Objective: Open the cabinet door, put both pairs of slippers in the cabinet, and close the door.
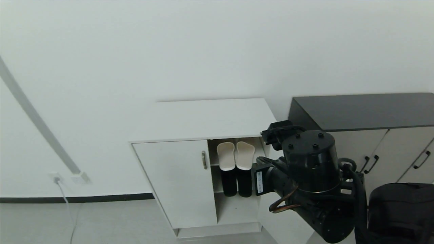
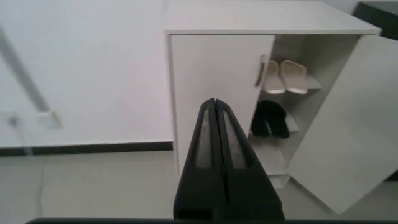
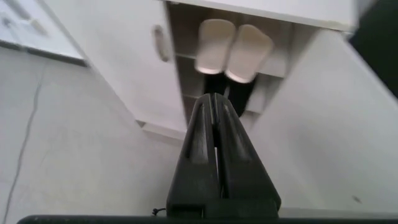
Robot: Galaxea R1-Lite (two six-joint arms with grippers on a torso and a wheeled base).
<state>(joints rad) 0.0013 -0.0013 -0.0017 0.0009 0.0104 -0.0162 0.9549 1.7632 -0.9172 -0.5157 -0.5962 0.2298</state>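
The white cabinet stands against the wall with its right door swung open and its left door closed. A white pair of slippers lies on the upper shelf, heels outward. A black pair of slippers lies on the shelf below. My right gripper is shut and empty, held in front of the open compartment and pointing at the slippers. My right arm hangs just right of the opening, covering much of the open door. My left gripper is shut and empty, farther back, facing the closed left door.
A grey-topped cabinet with black handles stands right beside the white one. A wall socket with a cable is low on the wall at the left. Bare floor stretches in front of the cabinet.
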